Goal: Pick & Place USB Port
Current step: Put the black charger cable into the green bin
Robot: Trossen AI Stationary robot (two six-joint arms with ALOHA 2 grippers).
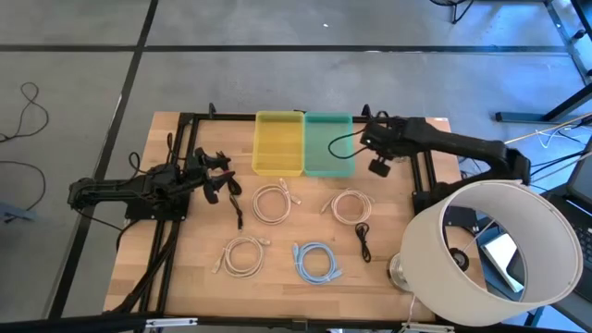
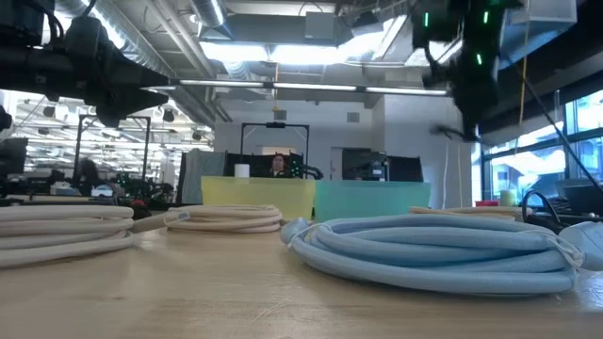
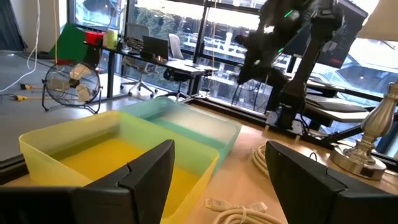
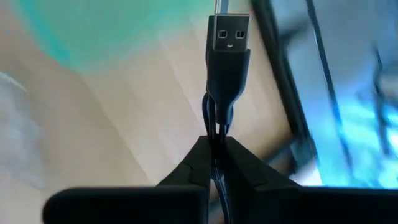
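Note:
My right gripper hovers just right of the green bin and is shut on a black USB cable. In the right wrist view its metal USB plug sticks out past the fingertips. The yellow bin stands directly left of the green one. My left gripper waits open above the table's left side, near the yellow bin. My right gripper pinches the black cable between its two fingertips, just behind the plug's moulded collar. The plug points straight out past the fingers, along them. The cable is lifted clear of the table.
Coiled cables lie on the table: white ones, a blue one and a small black one. Another black cable lies by my left gripper. A lamp with a white shade stands at the near right corner.

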